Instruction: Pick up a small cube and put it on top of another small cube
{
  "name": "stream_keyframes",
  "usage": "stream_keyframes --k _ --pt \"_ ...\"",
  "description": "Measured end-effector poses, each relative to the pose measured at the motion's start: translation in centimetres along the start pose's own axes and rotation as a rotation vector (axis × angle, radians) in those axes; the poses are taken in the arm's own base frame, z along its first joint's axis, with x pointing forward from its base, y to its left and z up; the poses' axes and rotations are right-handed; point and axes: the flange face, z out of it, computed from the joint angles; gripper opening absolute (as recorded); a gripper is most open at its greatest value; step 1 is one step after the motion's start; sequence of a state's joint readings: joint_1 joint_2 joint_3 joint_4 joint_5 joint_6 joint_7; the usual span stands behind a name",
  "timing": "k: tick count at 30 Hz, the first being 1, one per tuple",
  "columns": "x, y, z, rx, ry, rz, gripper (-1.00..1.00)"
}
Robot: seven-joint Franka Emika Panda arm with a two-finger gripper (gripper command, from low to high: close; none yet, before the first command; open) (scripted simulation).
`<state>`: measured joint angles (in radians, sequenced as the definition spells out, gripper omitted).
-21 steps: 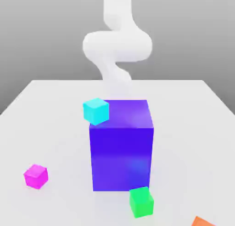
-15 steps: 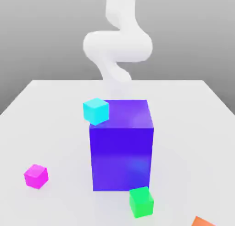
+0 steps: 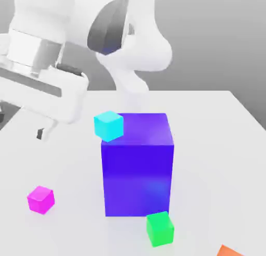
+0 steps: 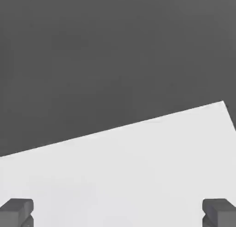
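Swung in over the worktop's (image 3: 218, 125) left side since the earlier frame: white arm, with gripper (image 4: 118, 213) spread wide and empty. Nothing else shifted. Left to right: magenta cube (image 3: 40, 199) near the front-left corner, cyan cube (image 3: 108, 125) on top of the big blue cube (image 3: 137, 164), green cube (image 3: 160, 228) at the front edge. Risk: clipping the blue block while descending. Hand high, tilted, well above magenta.

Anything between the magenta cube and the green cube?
Exterior view: only bare table between the magenta cube and green cube; the big blue-purple cube stands just behind that line.
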<state>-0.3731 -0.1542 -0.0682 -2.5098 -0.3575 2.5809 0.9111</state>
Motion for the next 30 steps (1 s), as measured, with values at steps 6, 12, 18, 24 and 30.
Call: stream_keyframes --k 6,12,18,24,30 --pt "-0.9 5.2 8.4 -0.052 -0.132 0.058 0.00" --pt "-3.8 9.1 14.6 -0.036 -0.270 0.105 0.00" --pt "-5.4 9.9 18.9 -0.015 -0.303 0.127 0.00" --pt "-6.6 10.0 21.9 -0.020 -0.306 0.124 -1.00" --pt "-6.4 10.0 21.6 -0.019 -0.306 0.125 -1.00"
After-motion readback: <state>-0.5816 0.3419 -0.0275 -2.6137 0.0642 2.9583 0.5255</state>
